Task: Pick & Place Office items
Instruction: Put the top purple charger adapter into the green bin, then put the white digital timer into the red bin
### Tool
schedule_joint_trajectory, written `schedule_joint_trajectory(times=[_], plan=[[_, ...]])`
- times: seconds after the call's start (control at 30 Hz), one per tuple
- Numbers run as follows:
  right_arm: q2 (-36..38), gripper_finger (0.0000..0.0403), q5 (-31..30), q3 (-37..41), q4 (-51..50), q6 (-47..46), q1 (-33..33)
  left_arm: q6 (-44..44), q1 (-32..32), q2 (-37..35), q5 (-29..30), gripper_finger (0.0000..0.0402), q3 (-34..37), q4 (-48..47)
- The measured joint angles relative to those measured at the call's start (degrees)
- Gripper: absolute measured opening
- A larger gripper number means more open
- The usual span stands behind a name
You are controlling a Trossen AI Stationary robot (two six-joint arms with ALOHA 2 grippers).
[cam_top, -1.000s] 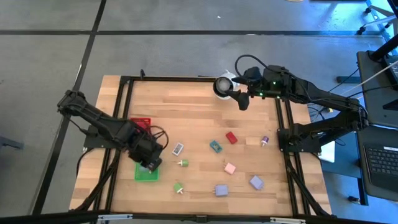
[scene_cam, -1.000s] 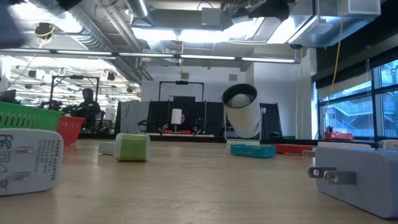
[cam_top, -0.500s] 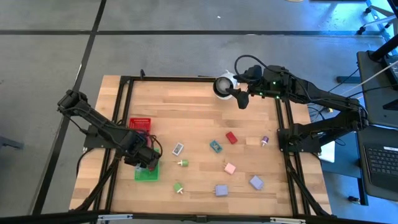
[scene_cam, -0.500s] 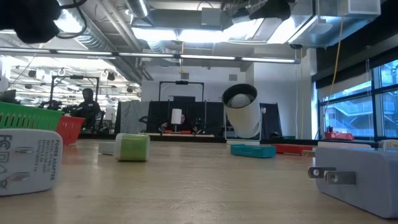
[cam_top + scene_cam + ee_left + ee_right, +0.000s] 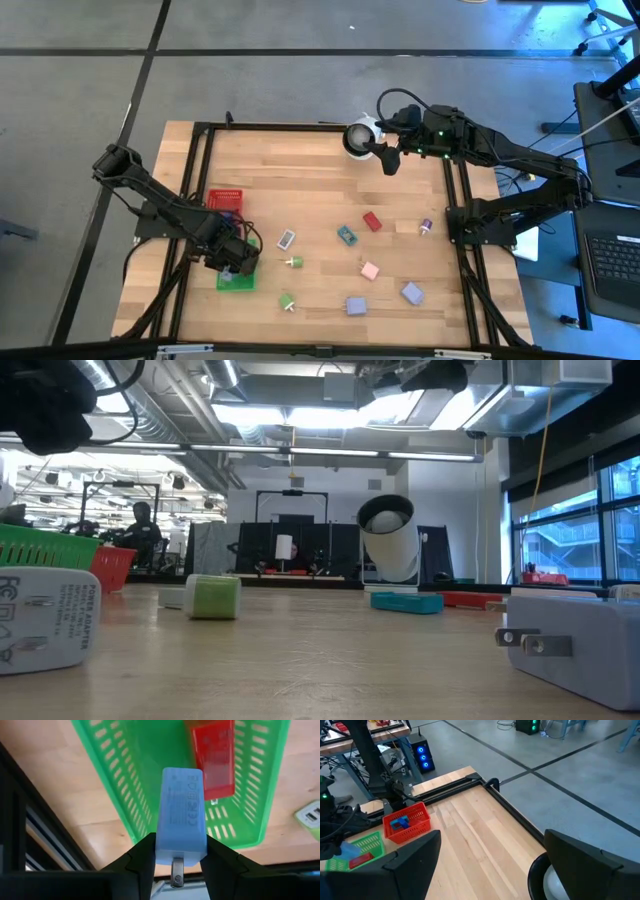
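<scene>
My left gripper (image 5: 233, 258) hangs over the green mesh tray (image 5: 238, 279), shut on a light blue plug-shaped block (image 5: 180, 815). A red block (image 5: 212, 760) lies on the green tray's floor (image 5: 150, 755). The red mesh tray (image 5: 226, 198) stands just beyond it and holds a blue piece (image 5: 399, 823). Several small items are scattered on the wood, among them a teal block (image 5: 347, 235), a red block (image 5: 372, 221), a pink block (image 5: 370, 270) and a green pin (image 5: 293, 262). My right gripper (image 5: 388, 160) waits open at the far edge, beside the white round object (image 5: 358, 138). My left gripper pinches the light blue block between its two fingers (image 5: 145, 860), one on each long side at the end that carries the metal prong (image 5: 176, 870). The fingers point down from above. The block is lifted clear above the green tray.
A black metal frame (image 5: 200, 150) borders the table. In the low view a white adapter (image 5: 45, 620), a green block (image 5: 213, 597) and a lavender adapter (image 5: 575, 640) lie close to the near edge. Bare wood lies between the trays and the white round object.
My left gripper, still shut on the blue block, has shifted slightly toward the table's left and come down closer over the green tray. The right arm has stayed still.
</scene>
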State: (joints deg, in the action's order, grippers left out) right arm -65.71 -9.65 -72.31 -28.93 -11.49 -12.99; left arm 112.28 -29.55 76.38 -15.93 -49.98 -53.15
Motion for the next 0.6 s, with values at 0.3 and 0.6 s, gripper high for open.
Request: schedule_joint_trajectory(times=[0.3,0.6], plan=[[-0.04,0.0356,0.02,0.00,-0.02,-0.88,0.00,-3.59,-0.15,0.00,-2.57,0.0178,0.00,0.38],[-0.04,0.0356,0.00,0.00,0.07,-2.80,0.00,-12.98,3.77,0.00,-1.56,0.0206,-1.91,0.91]])
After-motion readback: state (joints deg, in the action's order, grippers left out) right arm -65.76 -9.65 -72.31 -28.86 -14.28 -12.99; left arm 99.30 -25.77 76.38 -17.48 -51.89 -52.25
